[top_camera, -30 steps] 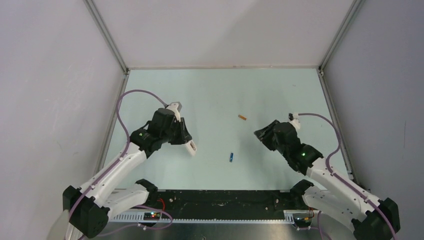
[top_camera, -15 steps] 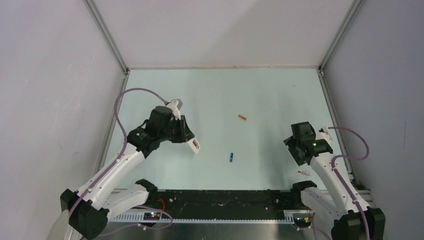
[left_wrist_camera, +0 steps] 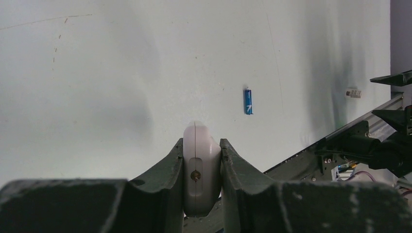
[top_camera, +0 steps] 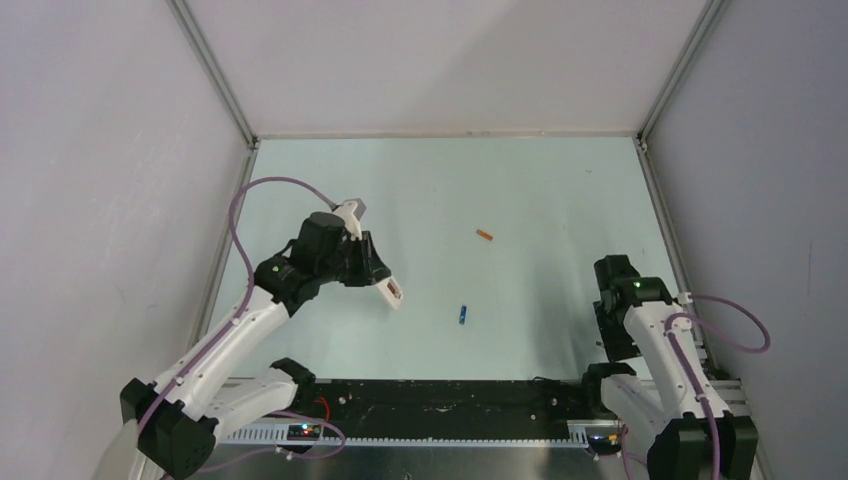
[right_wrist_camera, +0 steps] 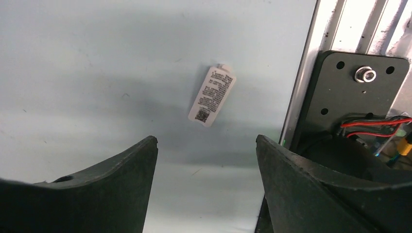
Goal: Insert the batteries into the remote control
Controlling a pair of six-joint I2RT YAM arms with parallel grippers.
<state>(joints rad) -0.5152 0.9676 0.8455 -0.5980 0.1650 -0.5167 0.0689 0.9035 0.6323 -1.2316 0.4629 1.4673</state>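
My left gripper [top_camera: 378,284] is shut on the white remote control [top_camera: 393,290] and holds it above the table's left half. In the left wrist view the remote control [left_wrist_camera: 201,165] stands edge-on between the two fingers of that gripper [left_wrist_camera: 201,143]. The blue battery [top_camera: 463,315] lies on the table right of the remote, also in the left wrist view [left_wrist_camera: 248,101]. Farther back lies the orange battery [top_camera: 485,235]. My right gripper [top_camera: 612,332] hangs at the near right edge. Its jaws [right_wrist_camera: 206,141] are open and empty.
A small white labelled piece [right_wrist_camera: 212,95] lies flat on the table just beyond my right fingers, seen too from the left wrist [left_wrist_camera: 353,93]. Right beside it run the table's metal rail [right_wrist_camera: 301,87] and a black mount plate [right_wrist_camera: 359,97] with wires. Grey walls enclose the table.
My right arm has swung back from the table's middle to the near right edge and its jaws have opened wide. The left arm with the remote has barely shifted.
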